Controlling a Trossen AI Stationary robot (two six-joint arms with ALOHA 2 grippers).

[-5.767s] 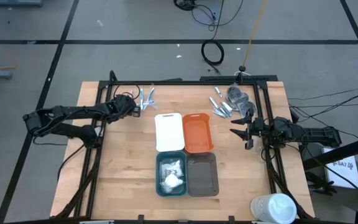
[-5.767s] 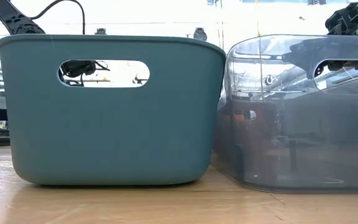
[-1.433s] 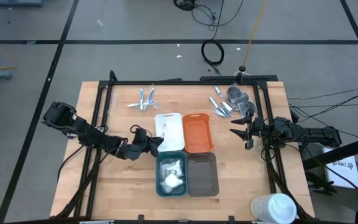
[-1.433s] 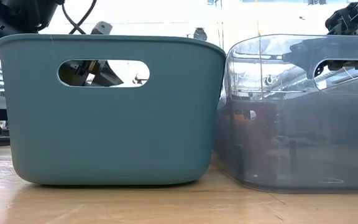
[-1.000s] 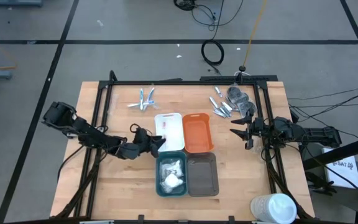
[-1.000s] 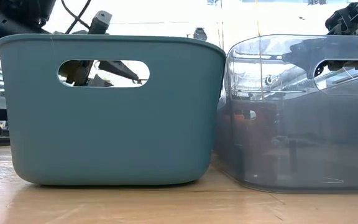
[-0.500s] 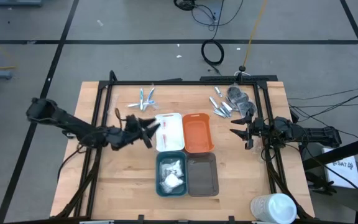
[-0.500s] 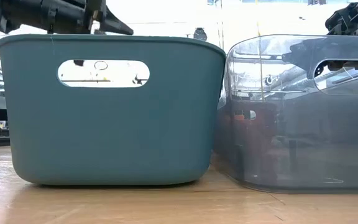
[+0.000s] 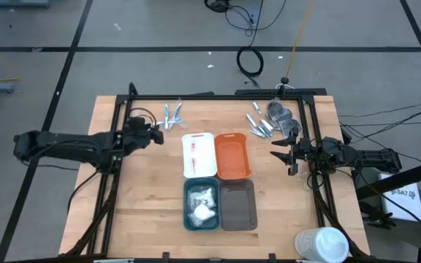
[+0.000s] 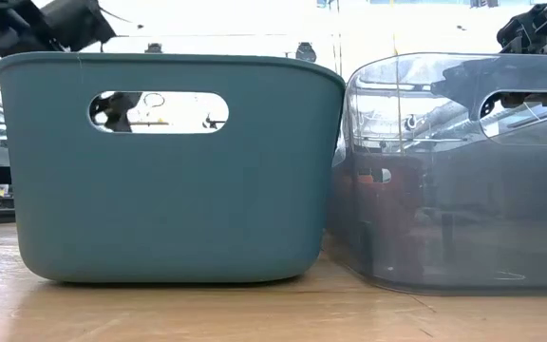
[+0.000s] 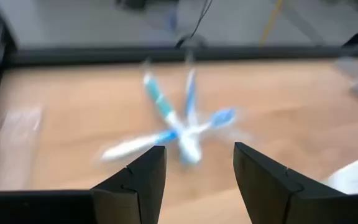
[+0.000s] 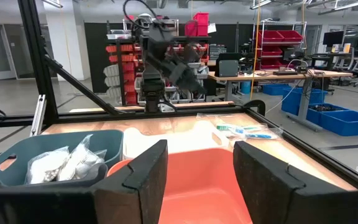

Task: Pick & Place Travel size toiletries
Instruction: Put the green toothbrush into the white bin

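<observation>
Several blue clear-wrapped sticks [image 9: 171, 115] lie crossed on the wood at the far left; they show blurred in the left wrist view as blue sticks [image 11: 179, 127]. My left gripper [image 9: 154, 134] hovers open just short of them, nothing between its fingers. A pink stick [image 9: 194, 150] lies in the white tray [image 9: 207, 169]. White sachets [image 9: 201, 204] fill the teal tray [image 9: 186, 219]. Silver pieces [image 9: 259, 124] and dark grey pieces [image 9: 279, 114] lie at the far right. My right gripper [image 9: 278, 155] waits open by the orange tray [image 9: 232, 155].
The four trays stand two by two at the table's middle, the grey tray [image 9: 237, 207] at the near right. A big white cup [image 9: 321, 243] lies at the near right corner. A black frame [image 9: 218, 96] runs around the table. Bare wood lies left of the trays.
My left gripper has drawn away from the white tray's near left corner toward the table's far left, rising and turning until it faces the blue sticks. The pink stick stays lying in the white tray.
</observation>
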